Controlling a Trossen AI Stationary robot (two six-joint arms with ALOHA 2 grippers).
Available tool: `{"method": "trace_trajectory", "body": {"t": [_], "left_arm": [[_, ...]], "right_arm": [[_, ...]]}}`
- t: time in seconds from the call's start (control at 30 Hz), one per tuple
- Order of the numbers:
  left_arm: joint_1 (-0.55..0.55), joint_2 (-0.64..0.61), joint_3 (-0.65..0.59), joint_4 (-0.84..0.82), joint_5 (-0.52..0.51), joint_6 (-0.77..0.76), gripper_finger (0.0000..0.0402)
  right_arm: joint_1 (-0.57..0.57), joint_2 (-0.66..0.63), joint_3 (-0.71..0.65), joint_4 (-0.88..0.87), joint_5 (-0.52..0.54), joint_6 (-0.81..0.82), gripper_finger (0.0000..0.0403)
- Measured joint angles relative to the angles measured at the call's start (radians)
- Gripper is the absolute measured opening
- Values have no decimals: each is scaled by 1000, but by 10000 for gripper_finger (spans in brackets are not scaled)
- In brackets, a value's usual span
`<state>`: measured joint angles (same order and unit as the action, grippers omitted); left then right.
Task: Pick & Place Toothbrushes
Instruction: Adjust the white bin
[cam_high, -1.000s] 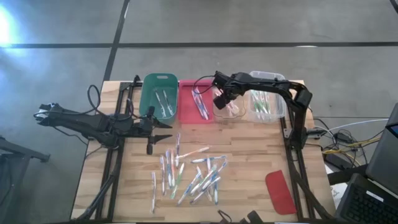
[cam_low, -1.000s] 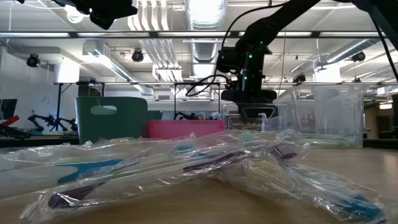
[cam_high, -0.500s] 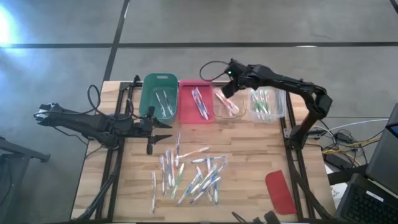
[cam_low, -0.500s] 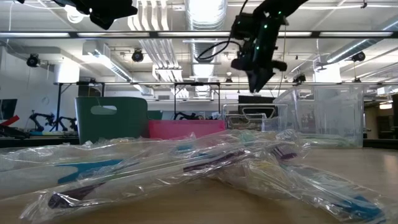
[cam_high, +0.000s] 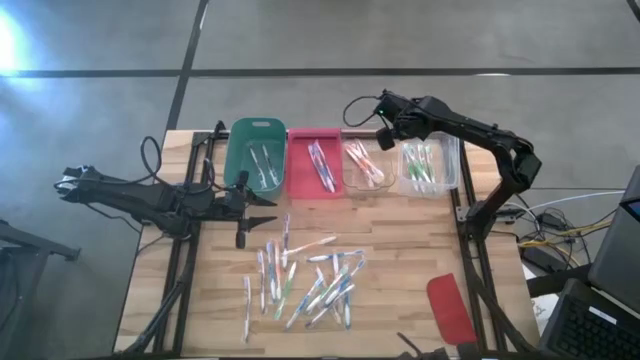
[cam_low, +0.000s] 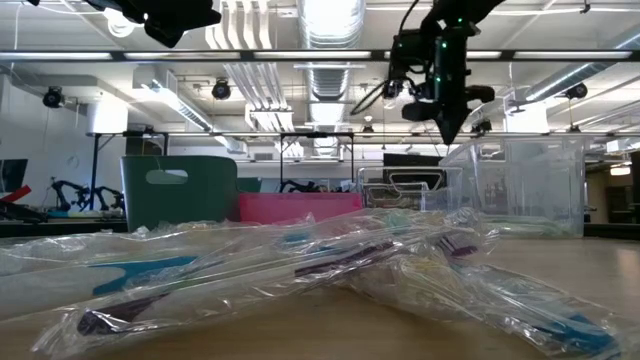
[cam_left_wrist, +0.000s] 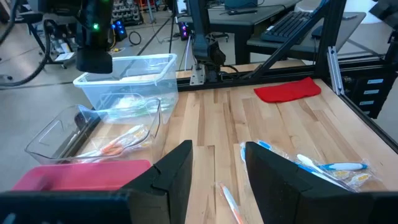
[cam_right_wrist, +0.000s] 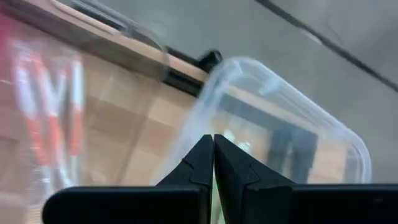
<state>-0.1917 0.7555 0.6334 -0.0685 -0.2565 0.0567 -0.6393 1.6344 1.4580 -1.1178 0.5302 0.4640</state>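
Above the far row of bins, toward one o'clock of the table (cam_high: 400, 255), the right gripper (cam_high: 385, 107) hangs in the air with its fingers (cam_right_wrist: 202, 163) clenched flat together on nothing, poised over the gap between the two clear bins. Four containers line the far edge: a green bin (cam_high: 255, 152) at eleven o'clock, a pink bin (cam_high: 314, 160) at twelve, then a clear bin (cam_high: 363, 163) with orange-accented brushes and another clear bin (cam_high: 432, 163) with green-accented ones. Each already holds a few toothbrushes, so sorting by colour looks partly done. The loose toothbrushes (cam_high: 310, 275), sealed in crinkly wrappers, lie scattered at the table's middle, toward six o'clock of the bins, well apart from either arm. A folded red cloth (cam_high: 450, 308) lies at four o'clock. The left gripper (cam_high: 262, 213) waits at nine o'clock, high over the wood, its fingers (cam_left_wrist: 177, 171) released and empty. The moment reads as the gap between a drop-off and the next pick. The next move probably calls for the right arm to swing toward the pile, open its fingers, and single out one wrapped brush without dragging its neighbours.
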Motion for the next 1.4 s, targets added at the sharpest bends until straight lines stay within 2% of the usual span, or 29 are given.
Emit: {"method": "trace_trajectory", "body": {"t": [0.4, 0.73, 0.87, 1.07, 1.4], "left_arm": [[0, 0, 0, 0, 0, 0, 154], [0, 0, 0, 0, 0, 0, 154], [0, 0, 0, 0, 0, 0, 154], [0, 0, 0, 0, 0, 0, 154], [0, 0, 0, 0, 0, 0, 154]], "right_arm": [[-61, 5, -65, 10, -7, 7, 8], [-108, 5, -93, 174, -44, -73, 8], [-127, 5, -93, 193, -90, -75, 8], [-138, 6, -97, 197, -86, -67, 8], [-140, 6, -162, 337, -146, -123, 8]]}}
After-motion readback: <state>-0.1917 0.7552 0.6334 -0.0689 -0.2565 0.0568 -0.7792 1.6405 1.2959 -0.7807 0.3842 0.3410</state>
